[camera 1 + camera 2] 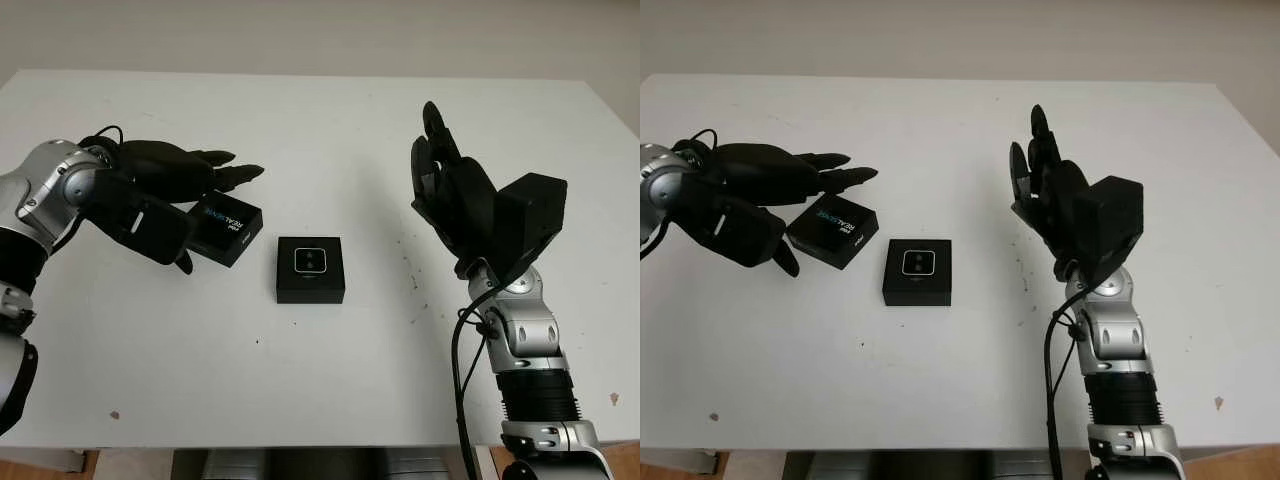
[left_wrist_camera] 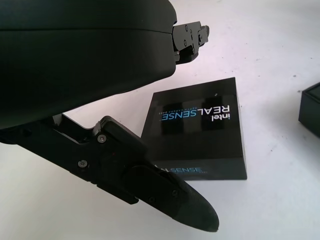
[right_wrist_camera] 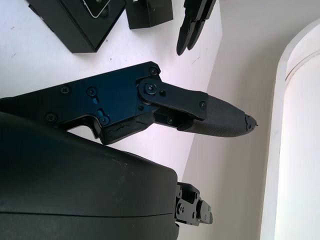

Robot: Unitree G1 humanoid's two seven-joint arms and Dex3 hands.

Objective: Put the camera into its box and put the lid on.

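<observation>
The white matte table point(image 1: 330, 380) carries small dark specks near its front edge and a scatter of them to the right of the middle. On it sits the open square black box point(image 1: 311, 270), the camera point(image 1: 312, 261) lying inside, face up. That box lies between the two hands, well apart from the right hand point(image 1: 465, 205), which is raised above the table, open and holding nothing. The left hand point(image 1: 165, 190) is open too, its fingers point(image 1: 235, 175) reaching over the glossy black lid printed "intel REALSENSE" point(image 2: 200, 127), thumb on the near side, not clamped. Beyond the table's far edge stands a pale plain wall point(image 1: 320, 30).
</observation>
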